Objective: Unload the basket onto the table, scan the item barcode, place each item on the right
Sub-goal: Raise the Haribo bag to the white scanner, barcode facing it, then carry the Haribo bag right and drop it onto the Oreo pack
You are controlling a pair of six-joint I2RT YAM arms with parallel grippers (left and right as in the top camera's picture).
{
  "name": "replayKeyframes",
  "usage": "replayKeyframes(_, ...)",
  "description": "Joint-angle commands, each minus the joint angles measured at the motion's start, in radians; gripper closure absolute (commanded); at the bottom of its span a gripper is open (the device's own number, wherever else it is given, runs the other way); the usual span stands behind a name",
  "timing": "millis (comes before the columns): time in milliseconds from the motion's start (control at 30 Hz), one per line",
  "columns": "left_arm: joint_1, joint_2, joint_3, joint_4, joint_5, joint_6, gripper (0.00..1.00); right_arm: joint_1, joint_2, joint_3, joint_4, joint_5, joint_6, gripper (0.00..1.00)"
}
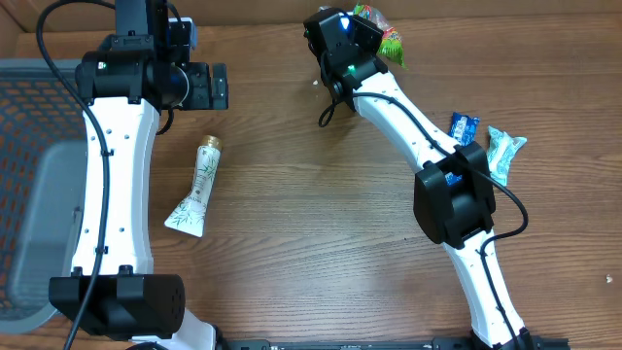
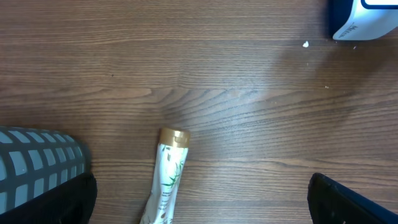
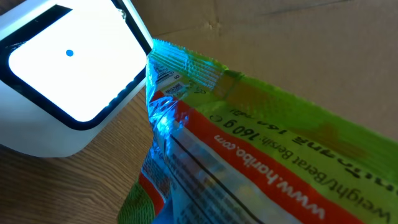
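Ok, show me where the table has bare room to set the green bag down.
Biggest free patch: the wood in the middle, between the tube and the right arm, running down to the near edge. A smaller strip lies between the tube's cap and the scanner. Crowded: the far right by the blue packet and teal packet.

A brown wooden table (image 1: pixel 292 243) with long, dark grain fills nearly the whole overhead view. A grey mesh basket (image 1: pixel 29 146) stands at the left edge of that frame, and its rounded corner shows at the lower left of the left wrist view. A small white speck (image 2: pixel 305 44) lies on the wood at the upper right there. Soft, even light leaves a pale sheen on the boards. Creased brown cardboard (image 3: pixel 298 37) spans the top of the right wrist view.
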Motion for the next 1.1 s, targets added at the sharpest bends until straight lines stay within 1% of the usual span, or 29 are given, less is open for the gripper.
replayKeyframes(0, -0.006, -0.002, -0.003, 0.001, 0.007, -0.018, 0.00, 0.001, -0.003, 0.011, 0.007, 0.016, -0.002, 0.96)
replayKeyframes(67, -0.006, -0.002, -0.003, 0.001, 0.007, -0.018, 0.00, 0.009, -0.009, 0.011, -0.007, -0.003, 0.007, 0.96)
replayKeyframes(233, -0.006, -0.002, -0.003, 0.001, 0.007, -0.018, 0.00, 0.028, -0.096, 0.012, -0.160, -0.219, 0.112, 0.96)
replayKeyframes(400, -0.006, -0.002, -0.003, 0.001, 0.007, -0.018, 0.00, 0.024, -0.263, 0.012, -0.371, -0.491, 0.319, 0.96)
replayKeyframes(533, -0.006, -0.002, -0.003, 0.001, 0.007, -0.018, 0.00, -0.016, -0.397, 0.012, -0.518, -0.733, 0.509, 0.96)
replayKeyframes(600, -0.006, -0.002, -0.003, 0.001, 0.007, -0.018, 0.00, -0.062, -0.454, 0.012, -0.588, -0.851, 0.599, 0.96)
replayKeyframes(700, -0.006, -0.002, -0.003, 0.001, 0.007, -0.018, 0.00, -0.194, -0.507, 0.012, -0.740, -1.032, 0.816, 0.96)
replayKeyframes(733, -0.006, -0.002, -0.003, 0.001, 0.007, -0.018, 0.00, -0.232, -0.509, 0.012, -0.778, -1.077, 0.843, 0.96)
replayKeyframes(800, -0.006, -0.002, -0.003, 0.001, 0.007, -0.018, 0.00, -0.333, -0.505, 0.005, -0.866, -1.177, 0.844, 0.96)
replayKeyframes(867, -0.006, -0.002, -0.003, 0.001, 0.007, -0.018, 0.00, -0.424, -0.504, -0.026, -0.909, -1.236, 0.843, 0.96)
replayKeyframes(967, -0.006, -0.002, -0.003, 0.001, 0.007, -0.018, 0.00, -0.543, -0.504, -0.115, -0.895, -1.244, 0.830, 0.96)
replayKeyframes(1067, -0.006, -0.002, -0.003, 0.001, 0.007, -0.018, 0.00, -0.630, -0.503, -0.267, -0.809, -1.244, 0.812, 0.96)
